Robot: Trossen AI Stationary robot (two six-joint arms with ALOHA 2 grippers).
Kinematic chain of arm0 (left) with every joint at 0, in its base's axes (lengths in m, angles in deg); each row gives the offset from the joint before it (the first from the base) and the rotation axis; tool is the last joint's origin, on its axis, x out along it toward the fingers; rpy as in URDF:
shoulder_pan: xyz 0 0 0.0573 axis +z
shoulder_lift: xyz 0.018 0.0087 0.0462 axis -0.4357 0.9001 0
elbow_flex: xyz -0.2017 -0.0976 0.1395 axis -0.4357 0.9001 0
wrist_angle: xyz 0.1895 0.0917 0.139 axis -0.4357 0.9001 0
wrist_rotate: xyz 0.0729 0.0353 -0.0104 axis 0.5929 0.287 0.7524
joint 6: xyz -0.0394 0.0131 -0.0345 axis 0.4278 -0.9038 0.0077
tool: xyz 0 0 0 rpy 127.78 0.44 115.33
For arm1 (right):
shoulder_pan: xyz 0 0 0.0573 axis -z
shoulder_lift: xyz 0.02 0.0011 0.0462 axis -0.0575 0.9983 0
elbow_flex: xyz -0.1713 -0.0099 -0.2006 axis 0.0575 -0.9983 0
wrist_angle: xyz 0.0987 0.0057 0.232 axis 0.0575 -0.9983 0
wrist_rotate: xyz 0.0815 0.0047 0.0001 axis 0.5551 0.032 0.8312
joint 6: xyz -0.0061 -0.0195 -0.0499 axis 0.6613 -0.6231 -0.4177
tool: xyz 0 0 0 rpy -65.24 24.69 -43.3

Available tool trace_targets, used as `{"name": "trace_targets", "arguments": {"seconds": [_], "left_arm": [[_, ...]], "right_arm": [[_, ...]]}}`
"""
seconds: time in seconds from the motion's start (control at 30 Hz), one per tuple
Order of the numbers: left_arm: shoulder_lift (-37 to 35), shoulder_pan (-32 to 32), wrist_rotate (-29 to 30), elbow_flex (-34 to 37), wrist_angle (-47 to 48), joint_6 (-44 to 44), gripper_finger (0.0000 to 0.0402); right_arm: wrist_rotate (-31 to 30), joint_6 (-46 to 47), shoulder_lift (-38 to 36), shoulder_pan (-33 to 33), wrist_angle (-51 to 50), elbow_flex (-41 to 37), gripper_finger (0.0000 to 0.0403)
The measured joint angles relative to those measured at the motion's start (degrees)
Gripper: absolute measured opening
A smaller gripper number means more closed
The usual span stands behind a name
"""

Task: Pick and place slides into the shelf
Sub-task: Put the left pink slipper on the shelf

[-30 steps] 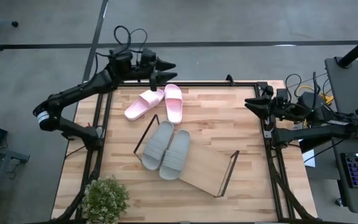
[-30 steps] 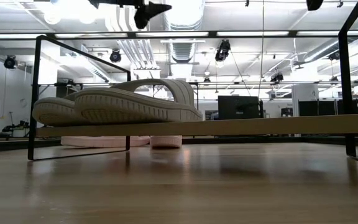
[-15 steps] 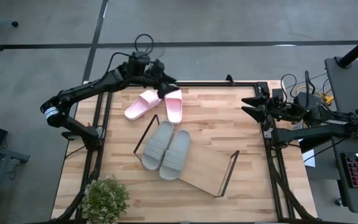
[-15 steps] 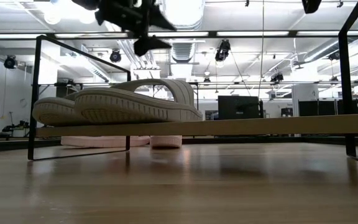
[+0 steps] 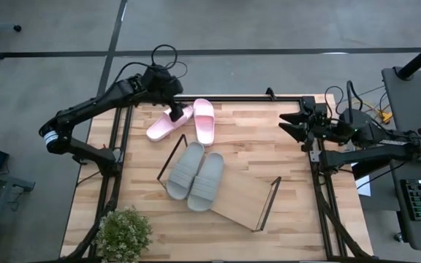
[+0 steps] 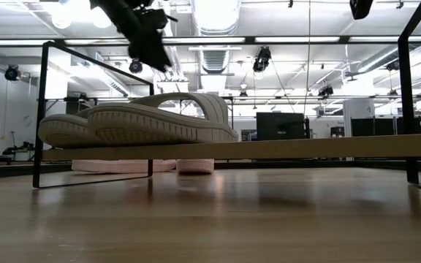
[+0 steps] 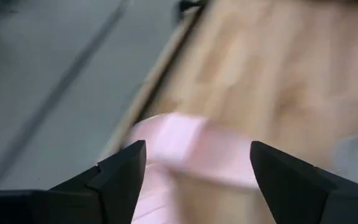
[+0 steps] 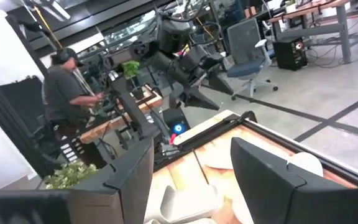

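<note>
The grey pair [image 5: 196, 174] lies side by side on the left end of the shelf's light board [image 5: 236, 193], soles down [image 6: 137, 124]. The pink pair [image 5: 205, 120] rests on the tabletop beyond the shelf, near the far edge; its left slide [image 5: 163, 126] lies slanted. My left gripper [image 5: 175, 111] hangs open in the air over that slanted slide's far end, pointing down, high up in the low view [image 6: 150, 44]. The left wrist view shows the pink slide [image 7: 185, 146] blurred between the open fingers. My right gripper [image 5: 283, 123] waits open by the table's right edge.
The shelf sits slanted mid-table with dark wire frames at its short ends [image 5: 172, 157] [image 5: 267, 203]. A potted plant [image 5: 123, 232] stands at the near left corner. Bare wood lies right of the pink pair. A person [image 8: 67, 87] stands in the room beyond the table.
My left gripper has swung from beyond the far edge, where it pointed toward the right, back over the pink pair, tipping downward and dropping lower. My right gripper has edged a little toward the table's left. No slide has moved.
</note>
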Motion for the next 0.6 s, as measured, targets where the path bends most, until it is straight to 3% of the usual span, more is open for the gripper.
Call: {"name": "trace_targets", "arguments": {"seconds": [0.1, 0.33, 0.6], "left_arm": [[-1.7, 0.0, 6.3, 0.0, 2.6, -6.6, 0.0272], [-2.9, -0.8, 9.6, 0.0, 13.8, -19.6, 0.0272], [-0.6, -3.5, 23.7, 3.4, 18.0, -21.4, 0.0272]], "right_arm": [[0.0, 0.0, 1.5, 0.0, 1.7, 0.0, 0.0205], [0.0, 0.3, 5.1, 0.0, 2.8, 0.0, 0.0205], [0.0, 0.6, 9.3, 0.0, 4.2, 0.0, 0.0205]]}}
